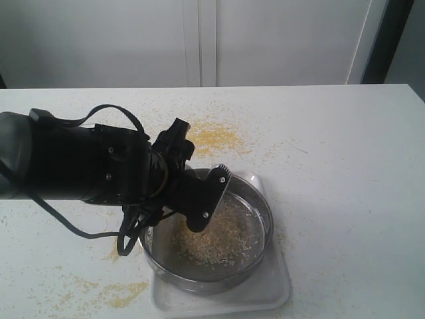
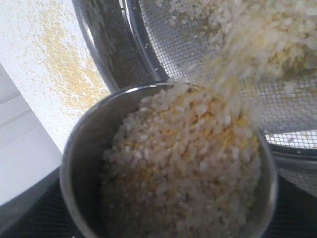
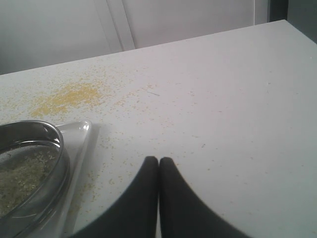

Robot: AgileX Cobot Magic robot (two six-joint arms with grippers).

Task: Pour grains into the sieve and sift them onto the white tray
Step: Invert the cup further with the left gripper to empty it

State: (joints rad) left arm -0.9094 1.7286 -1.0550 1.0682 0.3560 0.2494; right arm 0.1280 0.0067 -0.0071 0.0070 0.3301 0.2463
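My left gripper [image 1: 202, 199] is shut on a small steel cup [image 2: 74, 148], tipped over the sieve [image 1: 265, 207]. The cup is full of pale and yellow grains [image 2: 183, 163], and a blurred stream of them falls onto the sieve's mesh [image 2: 297, 114]. A heap of grains [image 1: 212, 240] lies in the sieve, which rests on the white tray [image 1: 279, 292]. In the exterior view the arm hides the cup. My right gripper [image 3: 158, 159] is shut and empty, held well above the table, away from the tray and the sieve.
Spilled yellow meal [image 1: 212, 138] lies on the table behind the sieve and near the front left [image 1: 126, 292]. Loose grains are scattered round the tray. A white wall or cabinet stands behind the table.
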